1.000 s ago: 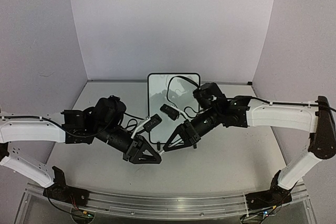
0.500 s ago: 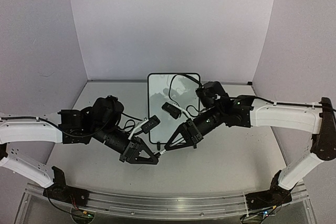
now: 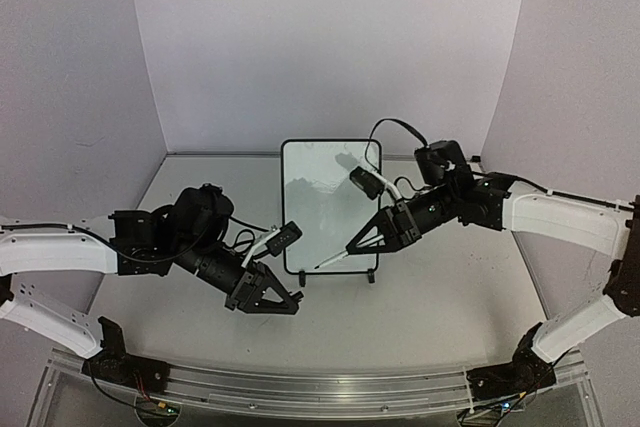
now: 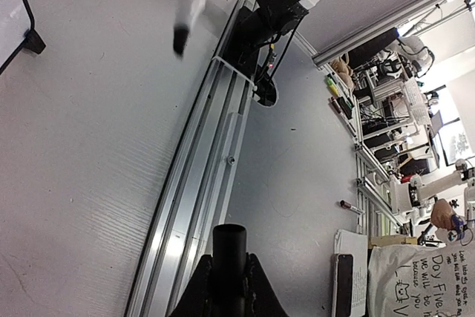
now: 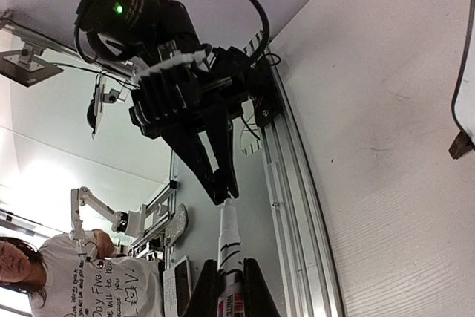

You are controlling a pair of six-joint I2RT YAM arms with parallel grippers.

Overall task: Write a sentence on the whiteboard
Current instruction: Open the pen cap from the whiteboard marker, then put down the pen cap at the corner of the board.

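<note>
On the tabletop (image 3: 450, 297), the whiteboard (image 3: 318, 162) sits mid-scene, no lettering readable. The right hand (image 3: 352, 247) pinches a white marker (image 3: 333, 259), long axis 2-to-8 o'clock, bare tip at the board's 6 o'clock edge; the writing face is turned toward 6. This arm is nearer. The left hand (image 3: 293, 304) is pressed on a black cap (image 4: 230, 246), off at the board's 7 o'clock.

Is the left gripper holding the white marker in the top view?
No, the right gripper grips the marker near the whiteboard; the left gripper holds only a black cap.
</note>
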